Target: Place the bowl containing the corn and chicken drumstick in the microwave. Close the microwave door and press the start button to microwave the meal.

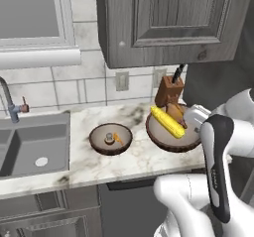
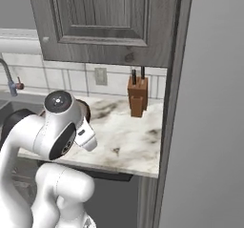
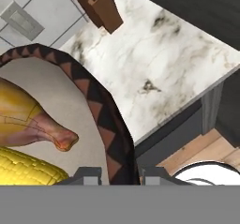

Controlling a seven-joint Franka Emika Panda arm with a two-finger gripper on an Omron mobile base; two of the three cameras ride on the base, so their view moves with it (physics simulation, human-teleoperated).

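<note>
Gripper (image 3: 120, 175) clamps the rim of the bowl (image 3: 101, 120), one finger each side of the wall, so it lifts as one load. Corn (image 1: 167, 122) and chicken drumstick (image 3: 44, 129) lie inside. Bowl hangs tilted over the counter (image 1: 94, 166) front edge; knife block (image 1: 169, 90) just behind, second bowl (image 1: 111, 139) beside, open marble to the right.

The marble table (image 1: 94, 167) carries a knife block (image 1: 168, 91) at its back edge and a smaller brown bowl (image 1: 111, 139) beside the sink (image 1: 30, 147).
</note>
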